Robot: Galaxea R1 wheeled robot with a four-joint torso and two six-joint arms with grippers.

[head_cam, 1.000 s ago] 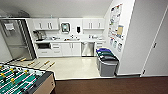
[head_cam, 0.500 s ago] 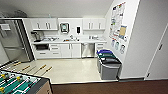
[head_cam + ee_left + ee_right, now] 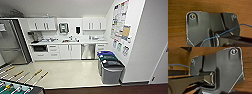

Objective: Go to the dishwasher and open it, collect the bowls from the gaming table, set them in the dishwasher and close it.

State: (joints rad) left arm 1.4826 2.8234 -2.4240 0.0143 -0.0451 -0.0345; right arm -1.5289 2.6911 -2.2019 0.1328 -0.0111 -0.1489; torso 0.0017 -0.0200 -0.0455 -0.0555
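The brushed-steel built-in dishwasher (image 3: pixel 88 51) sits under the white countertop (image 3: pixel 70 42) along the far wall, right of centre in the head view. Its door is shut and upright, its flat front facing toward the near side of the room. It stands taller than it is wide, one cabinet's width, between white lower cabinet doors with dark handles (image 3: pixel 68 51) on its left and a narrow stack of white drawers (image 3: pixel 100 47) on its right.

White upper cabinets (image 3: pixel 42 24) hang above the counter, and small items on the counter are too blurred to name. A tall steel refrigerator (image 3: pixel 11 42) stands at the far left, cut off by the picture's edge. Right of the dishwasher and nearer, a row of bins stands against the right wall: a grey bin with a dark lid (image 3: pixel 111 72) nearest, a green-lidded one (image 3: pixel 108 57) behind it and a blue-lidded one (image 3: pixel 105 53) farthest. Posters (image 3: pixel 120 20) cover the right wall. The pale floor (image 3: pixel 67 73) lies open between the robot and the counter.

At the near left, the green-field table-football table with wooden-handled rods (image 3: pixel 17 86) is cut off by the picture's corner, its rod handles pointing out toward the right and far side.

Both wrist views show dark robot plates and a thin blue cable (image 3: pixel 226 31) over brown wood-grain flooring (image 3: pixel 178 25); whether either gripper's fingers are apart or together cannot be told.
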